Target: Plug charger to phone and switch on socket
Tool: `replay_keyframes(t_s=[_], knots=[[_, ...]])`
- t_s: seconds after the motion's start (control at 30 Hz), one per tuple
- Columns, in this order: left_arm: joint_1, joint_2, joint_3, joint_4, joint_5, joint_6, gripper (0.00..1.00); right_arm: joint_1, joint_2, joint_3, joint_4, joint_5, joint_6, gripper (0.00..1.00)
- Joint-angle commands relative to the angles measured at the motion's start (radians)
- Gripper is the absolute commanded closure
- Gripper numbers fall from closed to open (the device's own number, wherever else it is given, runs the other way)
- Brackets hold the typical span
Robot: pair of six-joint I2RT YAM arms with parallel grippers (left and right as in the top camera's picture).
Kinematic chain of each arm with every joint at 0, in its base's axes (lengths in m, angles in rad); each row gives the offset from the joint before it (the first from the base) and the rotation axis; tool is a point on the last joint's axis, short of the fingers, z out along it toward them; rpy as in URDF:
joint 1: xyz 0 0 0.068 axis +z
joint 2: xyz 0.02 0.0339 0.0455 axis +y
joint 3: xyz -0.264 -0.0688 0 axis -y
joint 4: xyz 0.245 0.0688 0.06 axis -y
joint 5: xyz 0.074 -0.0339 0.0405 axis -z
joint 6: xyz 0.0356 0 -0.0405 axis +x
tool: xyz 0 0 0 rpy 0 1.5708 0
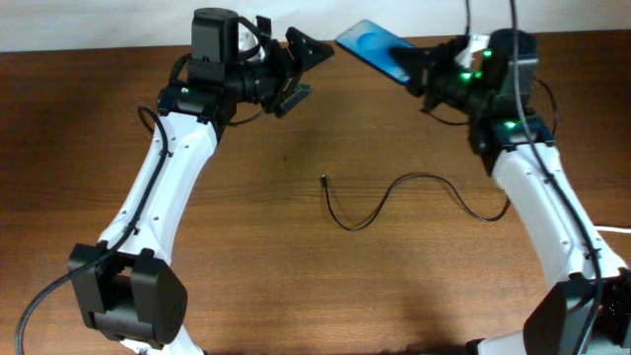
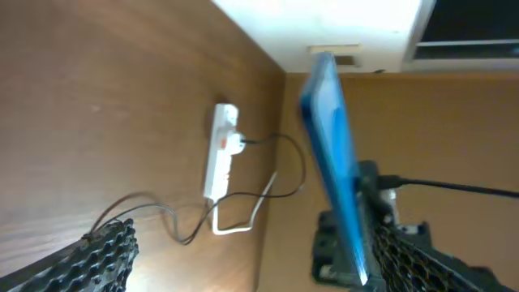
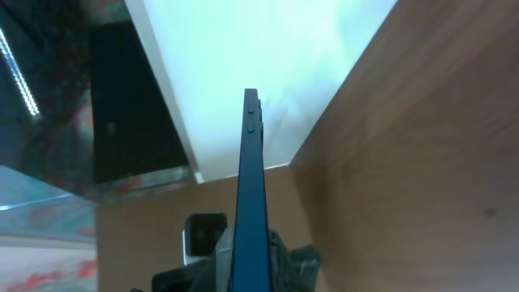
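My right gripper [image 1: 426, 71] is shut on the phone [image 1: 373, 44] and holds it in the air over the table's far edge, blue screen tilted up. In the right wrist view the phone [image 3: 251, 178] shows edge-on between the jaws [image 3: 251, 264]. My left gripper [image 1: 306, 71] is open and empty, just left of the phone. In the left wrist view the phone [image 2: 332, 154] stands edge-on by the right finger. The charger cable [image 1: 414, 177] lies in a wave on the table, its plug tip [image 1: 324, 180] free. The socket [image 2: 220, 150] lies on the table with a white plug in it.
A thick white cord [image 2: 243, 223] loops by the socket's near end. The thin black cable [image 2: 146, 197] runs from the plug across the wood. A white wall edge lies beyond the table's far side [image 1: 99, 25].
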Motion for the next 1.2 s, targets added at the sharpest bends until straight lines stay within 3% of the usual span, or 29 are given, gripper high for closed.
replay_keyframes(t_s=[0.0, 0.1, 0.43, 0.77, 1.07, 1.17], knots=[[0.002, -0.037, -0.002, 0.071, 0.023, -0.108, 0.02, 0.085, -0.015, 0.013, 0.047, 0.098, 0.099, 0.96], [0.002, -0.037, -0.002, 0.127, 0.014, -0.145, 0.05, 0.128, -0.015, 0.013, 0.066, 0.129, 0.099, 0.96], [0.0, -0.037, -0.002, 0.169, -0.026, -0.245, 0.38, 0.194, -0.01, 0.013, 0.072, 0.149, 0.098, 0.96], [-0.001, -0.038, -0.002, 0.182, -0.063, -0.293, 0.5, 0.195, -0.01, 0.013, 0.069, 0.146, 0.098, 0.96], [-0.05, -0.038, -0.002, 0.181, -0.119, -0.297, 0.52, 0.208, -0.01, 0.013, 0.069, 0.147, 0.098, 0.96], [-0.055, -0.038, -0.002, 0.181, -0.134, -0.297, 0.59, 0.209, -0.01, 0.013, 0.069, 0.146, 0.098, 0.96]])
